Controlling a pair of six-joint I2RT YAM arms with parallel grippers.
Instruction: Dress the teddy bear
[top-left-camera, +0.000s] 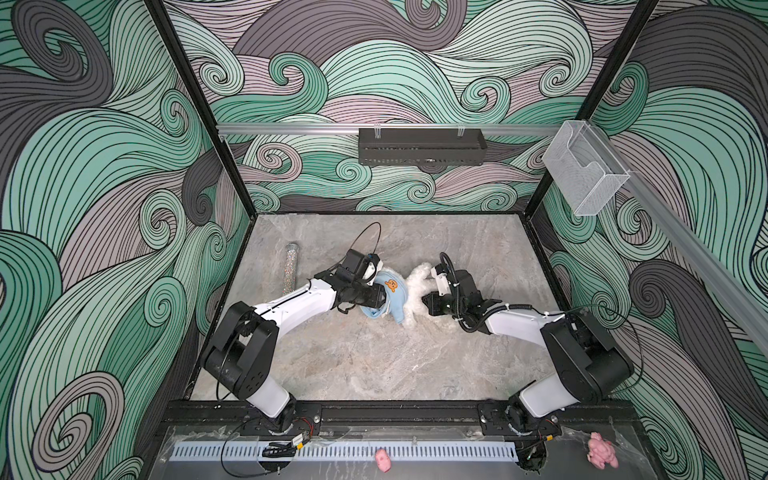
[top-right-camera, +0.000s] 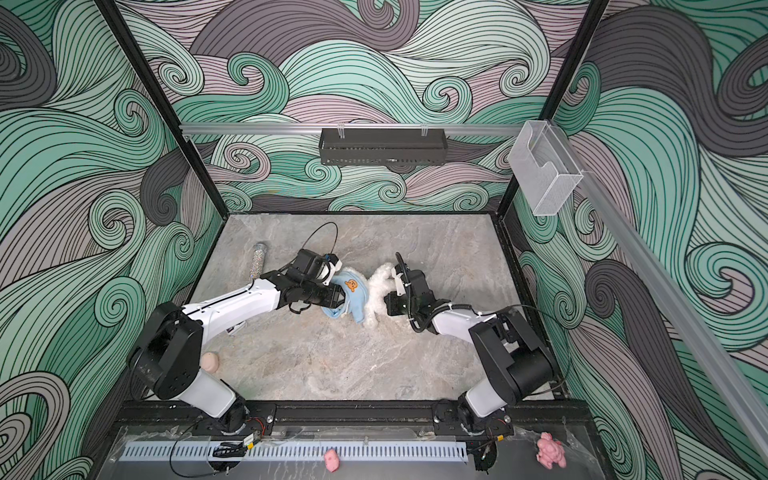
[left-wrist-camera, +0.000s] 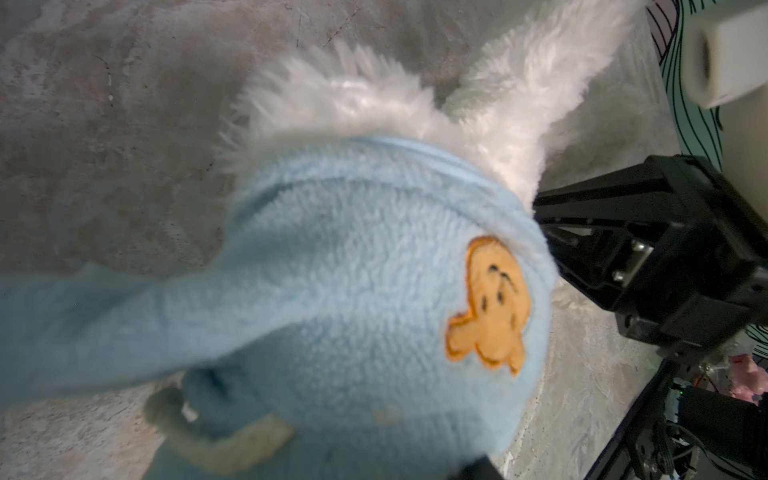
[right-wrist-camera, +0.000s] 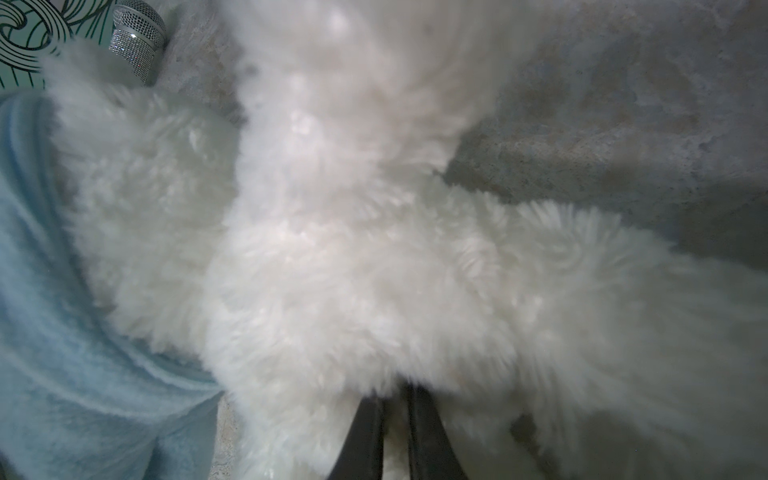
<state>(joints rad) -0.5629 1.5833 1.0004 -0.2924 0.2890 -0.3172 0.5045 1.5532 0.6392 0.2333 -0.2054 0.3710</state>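
Grey marble-look counter (top-left-camera: 374, 361) (top-right-camera: 332, 361), walled on three sides with a swirl pattern. A black perforated metal basket (top-left-camera: 422, 145) (top-right-camera: 382, 145) hangs on the rail above the counter's back edge. A silver-white wire mesh holder (top-left-camera: 586, 166) (top-right-camera: 544, 166) is fixed above the back right corner.

The fluffy white plush teddy bear (top-left-camera: 417, 282) (top-right-camera: 380, 286) (left-wrist-camera: 374, 99) (right-wrist-camera: 332, 249) lies near the middle of the counter, slightly toward the back edge, between the two arms. Face not visible in any view.

A light-blue fleece garment (top-left-camera: 395, 297) (top-right-camera: 355, 297) (left-wrist-camera: 353, 270) (right-wrist-camera: 50, 353) is pulled over the end of the bear nearer the left arm. White fur sticks out of its opening. I cannot tell which end of the bear is covered.

Left hand (top-left-camera: 382, 297) (top-right-camera: 338, 296): tips buried in the blue fleece. Spread or pinching, cannot tell.

Right hand (top-left-camera: 426, 303) (top-right-camera: 388, 305) (right-wrist-camera: 395, 432): black fingers (right-wrist-camera: 365, 436) pressed nearly together, pinching white fur of the bear at its uncovered end.

A silver glittery tube (top-left-camera: 291, 270) (top-right-camera: 257, 262) (right-wrist-camera: 137, 41) lies toward the counter's left edge, well apart from the bear.

Two small pink plush toys (top-left-camera: 382, 459) (top-left-camera: 600, 453) (top-right-camera: 331, 459) (top-right-camera: 550, 449) sit on the ledge beyond the counter's front edge.

An orange bear-face patch (top-left-camera: 391, 285) (top-right-camera: 352, 285) (left-wrist-camera: 490, 303) is sewn on the garment and faces up.
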